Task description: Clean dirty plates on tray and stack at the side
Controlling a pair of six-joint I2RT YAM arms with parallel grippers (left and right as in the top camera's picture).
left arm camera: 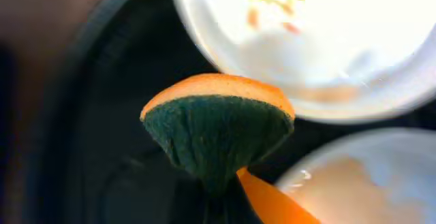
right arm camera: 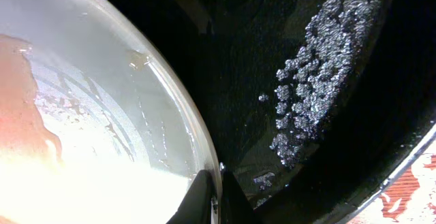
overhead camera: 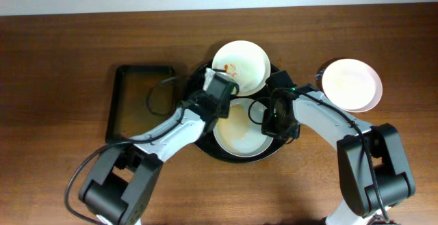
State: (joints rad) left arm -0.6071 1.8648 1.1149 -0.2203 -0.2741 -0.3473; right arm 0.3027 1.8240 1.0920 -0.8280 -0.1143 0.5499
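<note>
Two plates are on the black tray (left arm camera: 102, 149) right now: the smeared plate (overhead camera: 241, 66) at 12 o'clock and the wet plate (overhead camera: 236, 135) at 6. The pink plate (overhead camera: 351, 85) sits off on the table at 3 o'clock. My left gripper (overhead camera: 222, 88) is pinched on the sponge (left arm camera: 218, 132) just beside the smeared plate. My right gripper (right arm camera: 212, 200) is clamped on the wet plate's 3 o'clock rim.
</note>
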